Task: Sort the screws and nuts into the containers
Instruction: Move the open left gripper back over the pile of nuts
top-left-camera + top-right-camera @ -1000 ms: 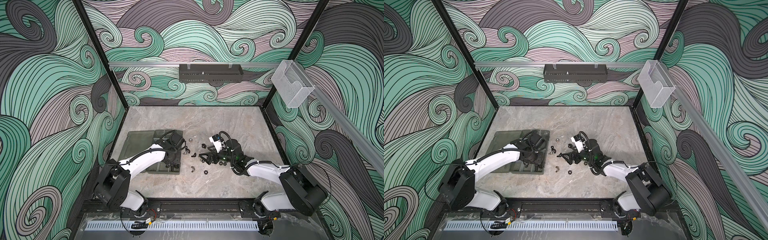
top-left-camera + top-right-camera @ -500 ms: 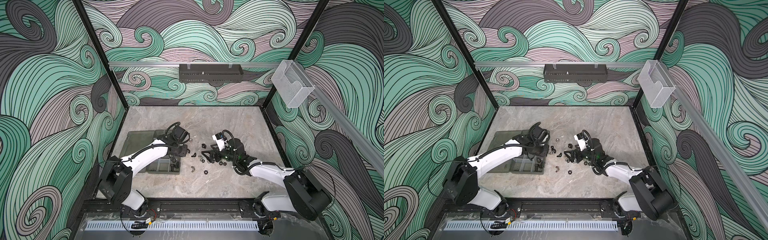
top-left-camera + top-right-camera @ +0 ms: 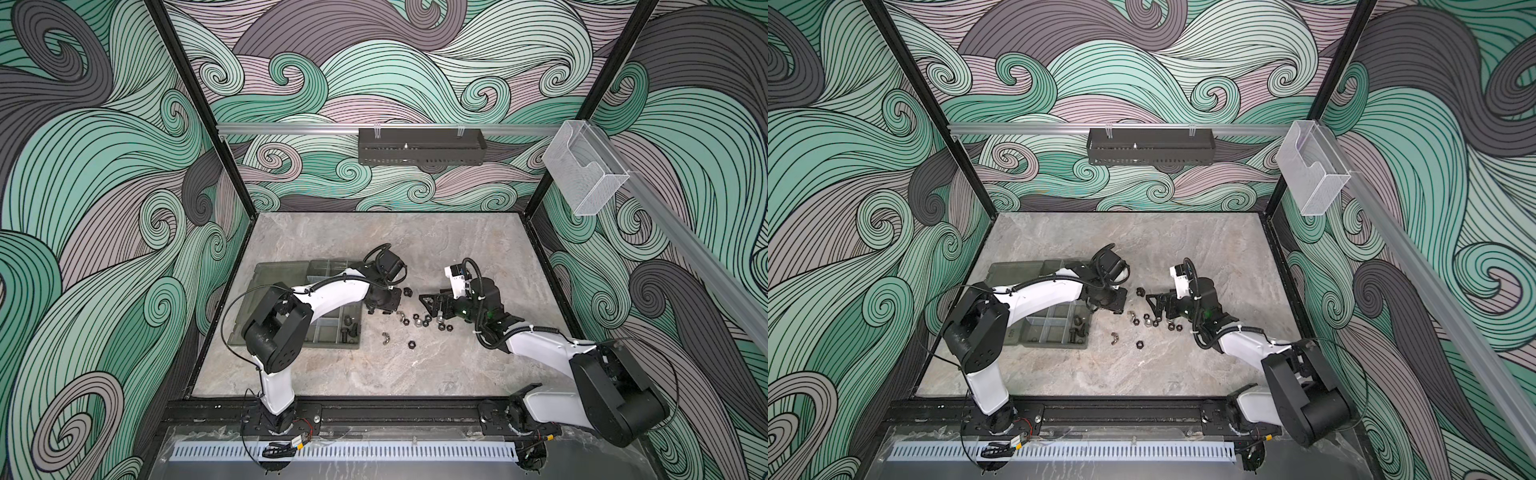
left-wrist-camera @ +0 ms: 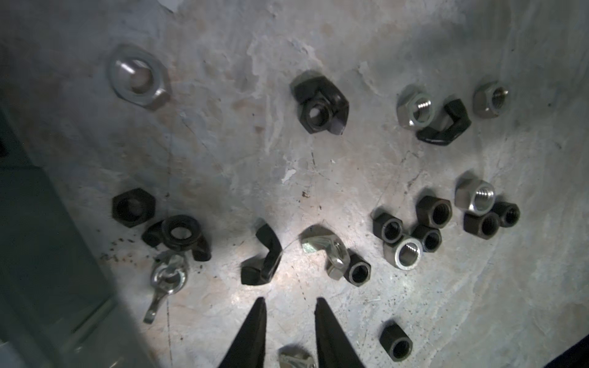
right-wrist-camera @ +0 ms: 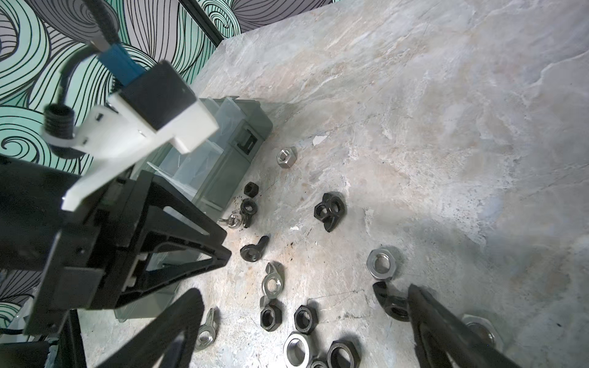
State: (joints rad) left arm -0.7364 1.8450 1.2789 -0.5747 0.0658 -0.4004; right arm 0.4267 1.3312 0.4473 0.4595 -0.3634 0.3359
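The nuts [image 4: 411,235] lie loose on the stone table [image 3: 374,241] between the two arms, just right of the organizer box [image 3: 282,276]. They are black and silver hex ones, with a few winged ones mixed in. In both top views the containers [image 3: 322,332] show as a grid of open compartments. A few dark pieces that look like the screws [image 3: 1076,328] sit in the compartments at the box's near right corner.

Neither wrist view shows those pieces. The left wrist view catches only a dark edge of the box, but it resolves the threads inside the nuts, which from above are mere specks. The right wrist view shows the box's side wall and latch, with the other arm's fingers in front of it.

The left gripper [image 4: 290,304] hangs low over the scattered nuts, its fingers parted by a narrow gap with nothing between the tips. A silver wing nut [image 4: 296,357] shows between the finger bodies (whether it touches them or simply lies on the table beneath I cannot tell).

The right gripper [image 5: 302,290] is spread wide over its own patch of nuts and holds nothing. One finger [image 5: 427,315] overlaps a black wing nut [image 5: 390,302] in the wrist view, but is well above it, not touching.
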